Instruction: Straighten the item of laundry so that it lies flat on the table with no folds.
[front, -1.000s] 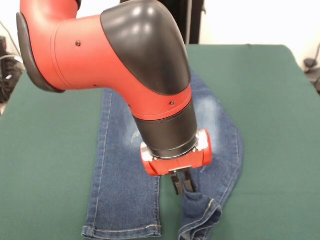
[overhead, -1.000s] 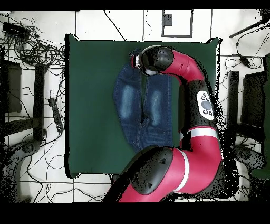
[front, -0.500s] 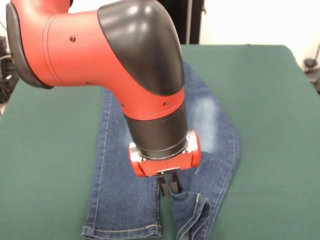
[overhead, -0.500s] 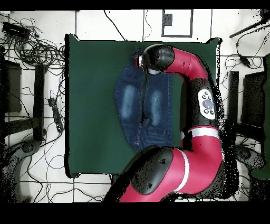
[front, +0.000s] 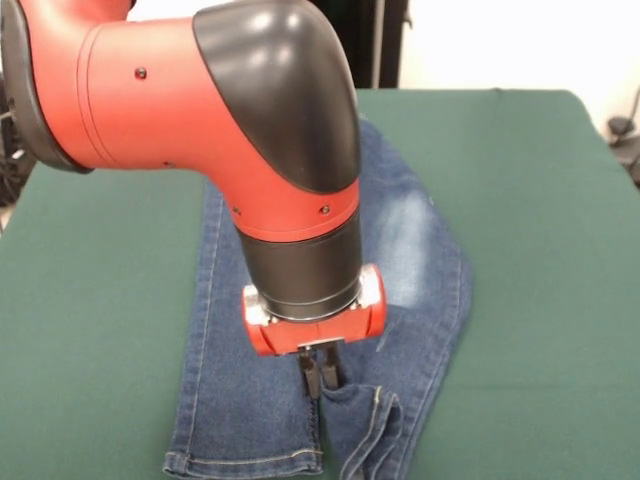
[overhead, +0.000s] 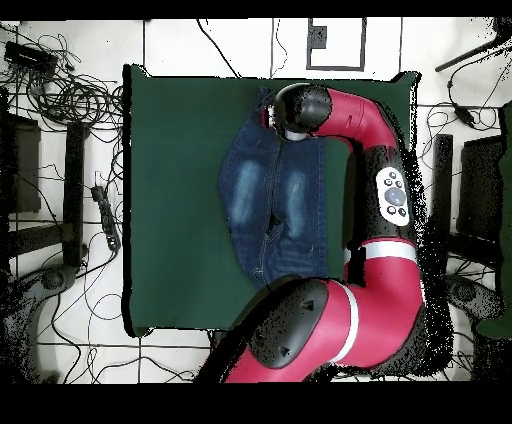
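Note:
The item of laundry (front: 420, 260) is a pair of blue jeans lying lengthwise on the green table (front: 540, 180). In the front view its left leg (front: 235, 400) lies flat and straight. The right leg bows outward, and its hem end (front: 375, 435) is bunched and folded near the front edge. My gripper (front: 318, 378) points down with its fingers pinched on that bunched leg end, right beside the flat leg's inner edge. From overhead the jeans (overhead: 270, 200) show in the table's middle, with the arm's wrist (overhead: 300, 108) covering the gripper.
In the overhead view the red arm (overhead: 385, 200) runs along the table's right side over its green top (overhead: 170, 180). Cables (overhead: 60, 90) and dark stands lie on the floor left of the table. A dark frame (overhead: 335, 42) sits beyond its top edge.
My gripper has moved left in the front view, dragging the bunched leg end toward the flat leg. The gap between the legs has narrowed and the bowed leg curves less.

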